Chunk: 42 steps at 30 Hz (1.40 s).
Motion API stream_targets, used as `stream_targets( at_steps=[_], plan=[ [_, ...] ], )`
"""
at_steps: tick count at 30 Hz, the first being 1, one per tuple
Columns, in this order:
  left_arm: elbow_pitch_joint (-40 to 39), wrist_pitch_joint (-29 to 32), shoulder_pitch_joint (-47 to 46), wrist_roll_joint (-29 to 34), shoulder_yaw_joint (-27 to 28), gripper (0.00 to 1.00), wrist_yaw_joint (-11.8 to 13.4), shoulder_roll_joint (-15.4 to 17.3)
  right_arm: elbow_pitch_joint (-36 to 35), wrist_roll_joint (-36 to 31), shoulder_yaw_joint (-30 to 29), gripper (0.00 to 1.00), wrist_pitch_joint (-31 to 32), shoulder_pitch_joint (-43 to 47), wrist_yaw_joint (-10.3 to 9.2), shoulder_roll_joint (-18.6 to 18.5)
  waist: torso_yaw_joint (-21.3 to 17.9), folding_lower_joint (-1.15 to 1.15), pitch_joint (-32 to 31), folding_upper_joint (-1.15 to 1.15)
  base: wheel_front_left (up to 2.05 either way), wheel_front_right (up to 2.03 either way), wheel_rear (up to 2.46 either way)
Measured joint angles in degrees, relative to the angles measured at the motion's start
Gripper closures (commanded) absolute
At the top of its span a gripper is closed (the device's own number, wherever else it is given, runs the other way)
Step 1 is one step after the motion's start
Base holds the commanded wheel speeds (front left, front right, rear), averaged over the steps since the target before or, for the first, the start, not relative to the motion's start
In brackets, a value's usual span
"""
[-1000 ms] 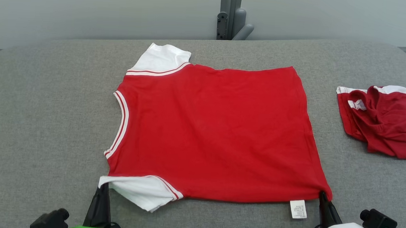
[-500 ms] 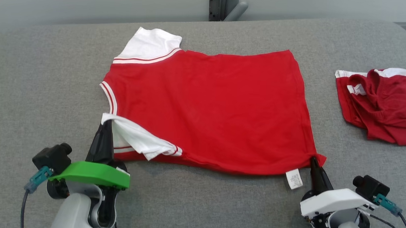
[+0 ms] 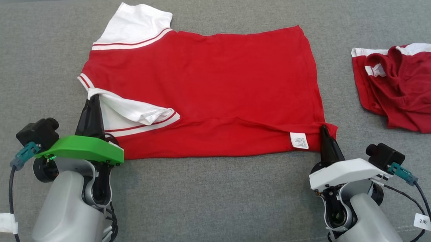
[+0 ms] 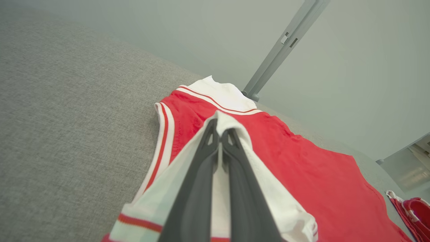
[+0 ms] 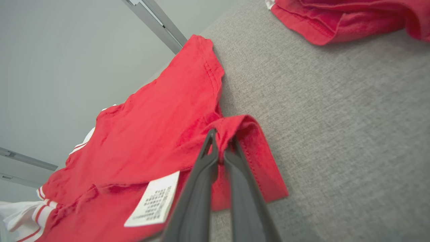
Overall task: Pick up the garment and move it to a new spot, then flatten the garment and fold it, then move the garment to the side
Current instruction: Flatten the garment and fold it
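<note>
Nearest me, my left fingers (image 3: 90, 119) are pinched shut on the white sleeve (image 3: 135, 110). My right fingers (image 3: 329, 152) are clamped on the hem corner (image 3: 332, 130) just beside the white care label (image 3: 298, 140), so the near edge of the red garment (image 3: 221, 77) is turned over onto its own body. Beyond that fold the garment lies flat on the grey fabric-covered table (image 3: 203, 209), with its other white sleeve (image 3: 132, 24) at the far left and a second red garment (image 3: 405, 90) crumpled well apart on the right.
</note>
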Motion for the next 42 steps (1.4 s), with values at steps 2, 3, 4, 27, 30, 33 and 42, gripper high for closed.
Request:
stream_targets(
  at_steps=[2,3,4,27,30,33,42],
  plan=[
    [0.82,0.00,-0.83,0.23,0.56,1.00,0.00,0.01,0.99,-0.56,0.93,1.00,0.00,-1.11,0.00,-0.01,-0.38,0.00,0.47,0.00,0.00,0.00,0.00],
    [1.10,0.00,-1.18,0.25,0.68,1.00,0.00,0.00,1.22,-0.83,1.16,1.00,0.00,-1.69,0.00,0.03,-0.55,0.00,0.66,0.00,0.00,0.00,0.00],
    [1.35,0.00,-1.41,0.38,0.80,1.00,0.00,0.00,1.47,-1.05,1.40,1.00,0.00,-2.35,0.00,0.02,-0.70,0.00,0.81,0.00,0.00,0.00,0.00],
    [-4.32,0.00,3.88,1.75,4.89,0.00,1.91,0.00,-7.90,-10.90,-6.71,0.00,0.00,0.97,0.00,-0.03,-0.12,0.00,-1.92,0.00,0.00,0.00,0.00],
    [-5.16,0.00,7.24,1.48,5.26,0.00,1.76,0.01,-10.63,-12.36,-8.15,0.00,0.00,4.69,0.00,-0.02,0.09,0.00,-3.10,0.00,0.00,0.00,0.00],
    [-3.88,0.00,10.18,1.59,4.41,0.00,1.77,0.01,-12.67,-14.08,-8.80,0.00,0.00,8.03,0.00,-0.01,0.34,0.00,-4.35,0.00,0.00,0.00,0.00],
    [5.02,1.21,12.18,1.71,1.90,0.00,2.98,0.00,-15.43,-15.73,-7.90,0.00,0.00,12.91,0.00,0.01,0.31,0.00,-6.67,0.01,0.00,0.00,0.00]
  ],
)
